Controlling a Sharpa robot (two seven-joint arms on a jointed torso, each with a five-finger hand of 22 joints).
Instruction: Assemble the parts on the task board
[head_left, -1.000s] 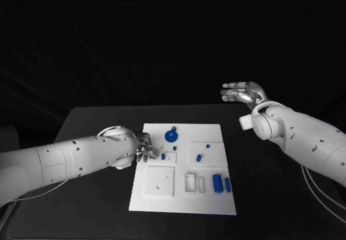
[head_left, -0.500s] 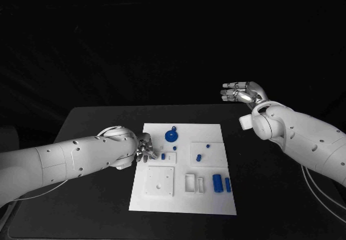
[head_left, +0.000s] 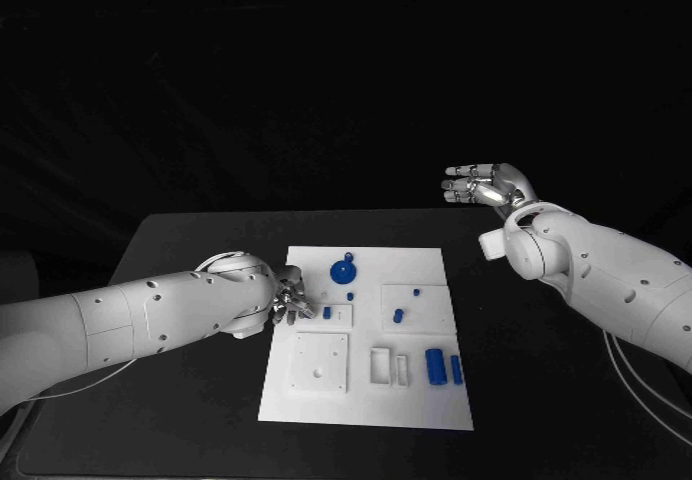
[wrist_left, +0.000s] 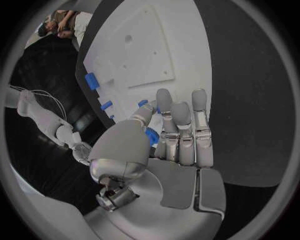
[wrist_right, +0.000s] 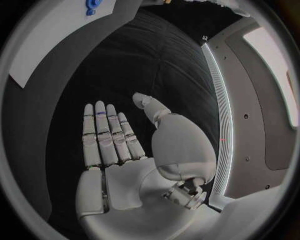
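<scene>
- Currently, a small blue plastic part (wrist_left: 152, 136) is being pinched by the left hand (head_left: 289, 300) fingers over the flat white task board (head_left: 418, 265).
- Possibly, it is being risked: slipping from a shallow pinch.
- Right hand (head_left: 488, 186) is being held open, empty.

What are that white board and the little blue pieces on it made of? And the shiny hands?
The task board looks like matte white plastic: flat, even, without glare. The blue parts, such as the round one, look like moulded or printed plastic, uniform in colour. The left hand and right hand show a brushed silver sheen with soft highlights; that could be metal or metallic-coated plastic, I cannot tell which.
</scene>
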